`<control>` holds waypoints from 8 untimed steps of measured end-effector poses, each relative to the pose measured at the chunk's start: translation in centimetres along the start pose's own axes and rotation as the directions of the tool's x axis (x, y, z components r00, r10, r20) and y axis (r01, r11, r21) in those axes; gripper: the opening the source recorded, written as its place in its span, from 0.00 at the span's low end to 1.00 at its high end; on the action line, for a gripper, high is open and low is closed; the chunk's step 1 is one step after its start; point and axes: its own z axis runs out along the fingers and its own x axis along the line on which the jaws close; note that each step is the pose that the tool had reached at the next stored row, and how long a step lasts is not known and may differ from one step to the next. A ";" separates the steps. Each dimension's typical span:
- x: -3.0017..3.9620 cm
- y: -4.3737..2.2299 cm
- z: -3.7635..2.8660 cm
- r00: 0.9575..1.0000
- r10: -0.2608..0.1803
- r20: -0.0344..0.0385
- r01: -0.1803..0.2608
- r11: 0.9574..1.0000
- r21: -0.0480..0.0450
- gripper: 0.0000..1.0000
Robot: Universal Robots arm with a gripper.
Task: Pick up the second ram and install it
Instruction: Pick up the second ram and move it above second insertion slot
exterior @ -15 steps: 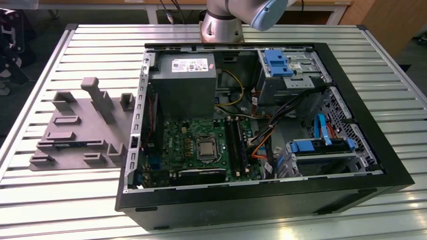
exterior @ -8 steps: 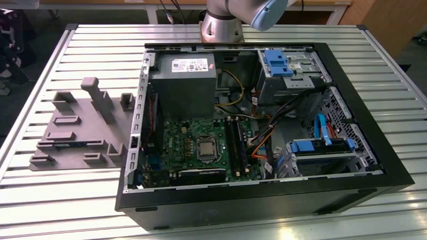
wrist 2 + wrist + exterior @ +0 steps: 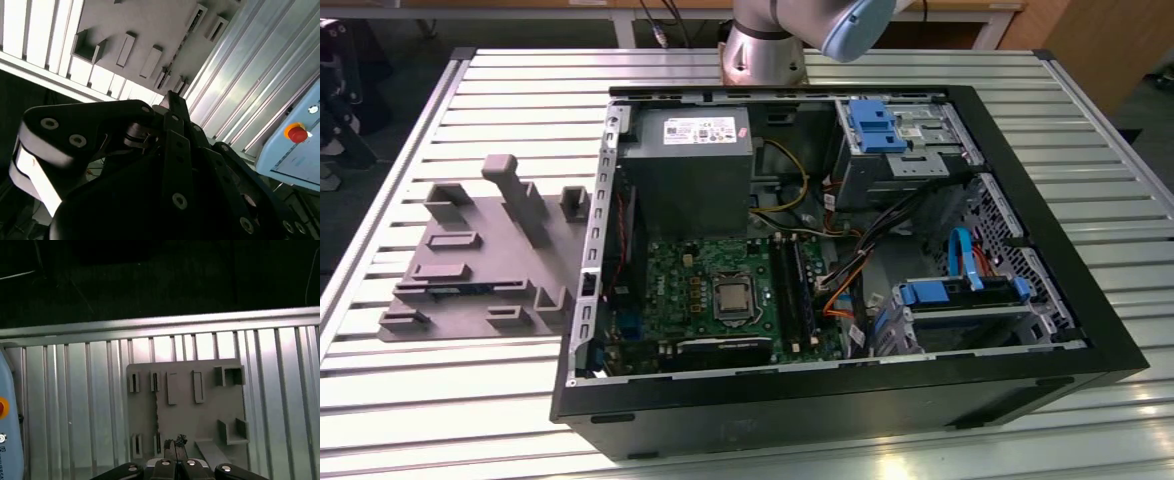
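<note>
The gripper [image 3: 175, 444] hung well above the grey fixture block [image 3: 200, 420], its fingertips drawn together with nothing between them. In the second wrist view its black linkage converged to a single tip, which fits a closed, empty hand.

The second ram [image 3: 156, 415] stood on its thin edge in the fixture block in the first wrist view. It showed as a narrow dark strip running between two pairs of small upright holders, and the fingertips were well clear of it.

In the exterior view the open computer case [image 3: 854, 400] sat just beside the fixture block on the slatted table [image 3: 454, 400], on the exterior view's right of it. The long black memory slots [image 3: 790, 285] lay on the motherboard inside the case. Whether a stick was seated in them could not be told.

By my reading the task was barely started. The ram had not been grasped or lifted, and the carry to the case and the pressing into a slot all remained.
</note>
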 end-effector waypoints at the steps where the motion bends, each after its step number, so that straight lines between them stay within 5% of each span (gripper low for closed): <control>1: 0.00 0.00 0.00 1.000 -0.017 -0.001 0.017 1.000 0.000 0.11; 8: 0.00 0.00 0.02 0.995 -0.103 -0.004 0.103 0.995 -0.002 0.11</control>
